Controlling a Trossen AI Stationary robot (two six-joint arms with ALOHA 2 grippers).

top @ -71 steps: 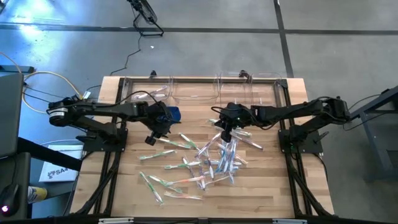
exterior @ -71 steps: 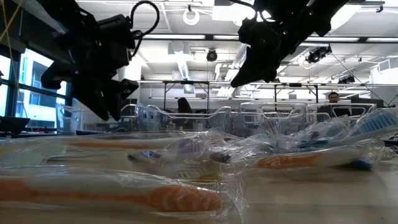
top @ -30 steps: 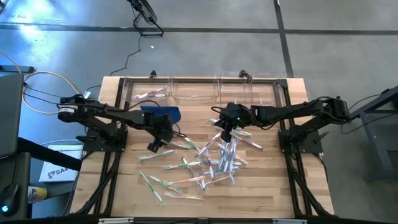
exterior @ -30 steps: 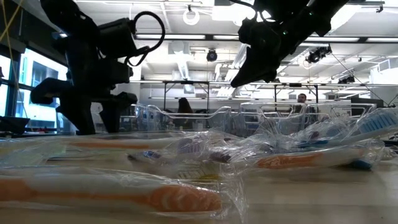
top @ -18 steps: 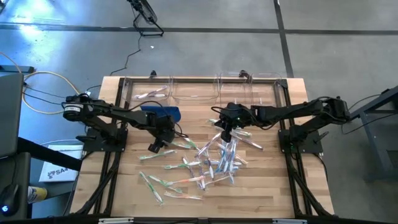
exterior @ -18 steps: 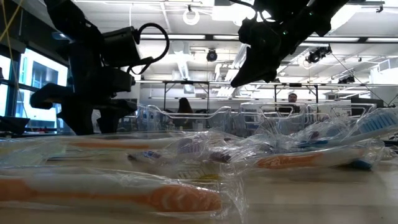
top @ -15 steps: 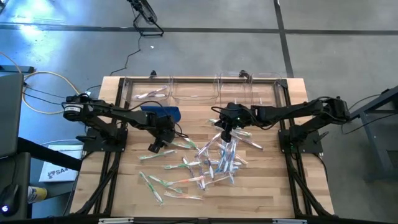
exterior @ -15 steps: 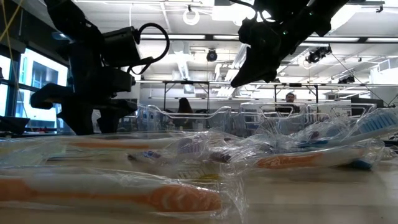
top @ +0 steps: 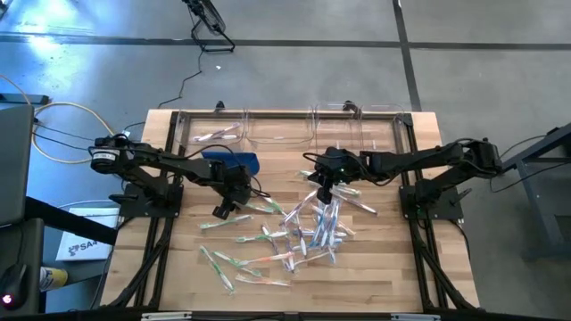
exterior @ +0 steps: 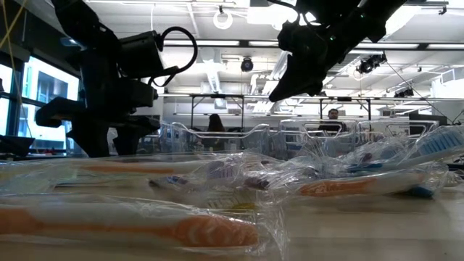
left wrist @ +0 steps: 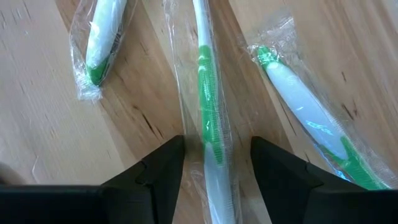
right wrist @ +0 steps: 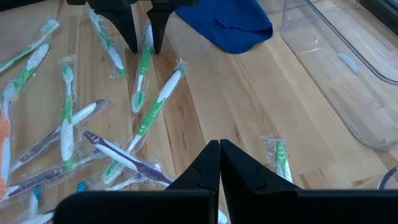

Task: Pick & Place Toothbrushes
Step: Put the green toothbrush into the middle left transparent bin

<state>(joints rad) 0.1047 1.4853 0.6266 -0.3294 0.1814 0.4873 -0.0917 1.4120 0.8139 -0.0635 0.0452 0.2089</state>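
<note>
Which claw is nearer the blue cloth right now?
Left. The left claw sits just in front of the blue cloth, straddling a green toothbrush. The right claw hangs shut over the toothbrush pile, farther off.

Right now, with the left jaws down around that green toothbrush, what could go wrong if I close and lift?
1. The left gripper straddles a wrapped green toothbrush; the jaws may catch only the loose clear wrapper and let it slip.
2. Two more green toothbrushes lie close on either side; their wrappers might drag along.
3. The blue cloth lies just behind the arm and could snag on the way to the bins.
</note>
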